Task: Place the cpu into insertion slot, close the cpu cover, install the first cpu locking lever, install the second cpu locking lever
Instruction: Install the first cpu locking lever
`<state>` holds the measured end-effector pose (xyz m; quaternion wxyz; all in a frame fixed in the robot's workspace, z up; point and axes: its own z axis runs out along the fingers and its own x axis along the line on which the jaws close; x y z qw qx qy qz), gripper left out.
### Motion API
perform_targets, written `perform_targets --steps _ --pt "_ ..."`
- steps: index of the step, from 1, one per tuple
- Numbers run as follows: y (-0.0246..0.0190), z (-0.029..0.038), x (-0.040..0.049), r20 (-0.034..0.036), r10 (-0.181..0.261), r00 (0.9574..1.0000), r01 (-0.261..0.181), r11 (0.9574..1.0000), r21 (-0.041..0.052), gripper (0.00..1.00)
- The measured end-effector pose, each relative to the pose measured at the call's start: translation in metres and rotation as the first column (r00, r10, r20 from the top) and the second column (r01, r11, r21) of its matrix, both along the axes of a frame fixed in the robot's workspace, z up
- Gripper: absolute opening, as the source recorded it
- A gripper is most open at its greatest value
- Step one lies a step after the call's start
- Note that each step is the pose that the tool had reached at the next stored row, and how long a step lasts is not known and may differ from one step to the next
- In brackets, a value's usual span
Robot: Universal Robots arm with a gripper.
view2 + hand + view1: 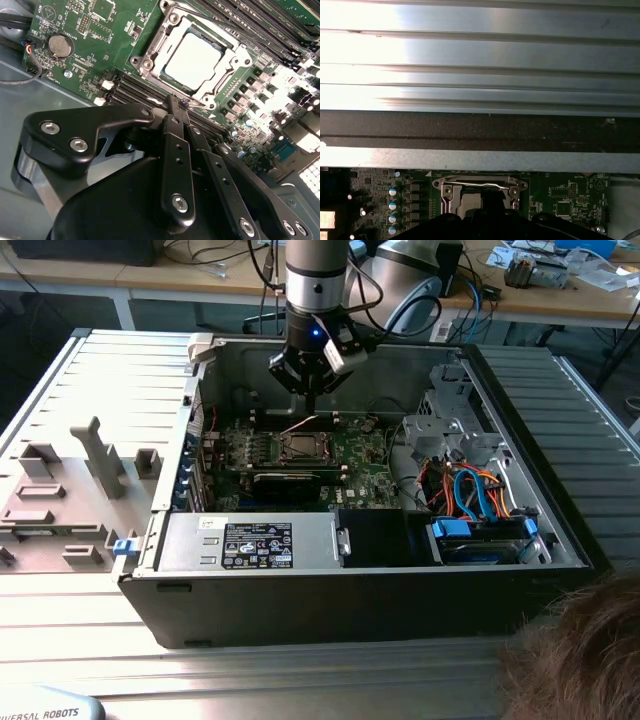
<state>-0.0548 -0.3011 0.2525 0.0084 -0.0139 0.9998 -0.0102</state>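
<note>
- Your black claw [178, 102] has its fingers pinched together on nothing, tips at the socket edge to work a thin lever.
- The dull silvery square cpu [192, 60] sits in its socket, the silvery metal cpu cover [227, 67] framing it.

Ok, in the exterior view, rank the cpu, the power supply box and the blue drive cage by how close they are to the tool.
1. The cpu, just below the tool.
2. The power supply box, along the case's front wall.
3. The blue drive cage, front corner at the exterior view's right.
</note>
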Motion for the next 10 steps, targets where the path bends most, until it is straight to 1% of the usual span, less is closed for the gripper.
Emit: perform_targets --steps 10 --pt "0.0 -0.0017 -0.0006 -0.0001 0.0 1.0 0.0 1.0 0.0 0.11"
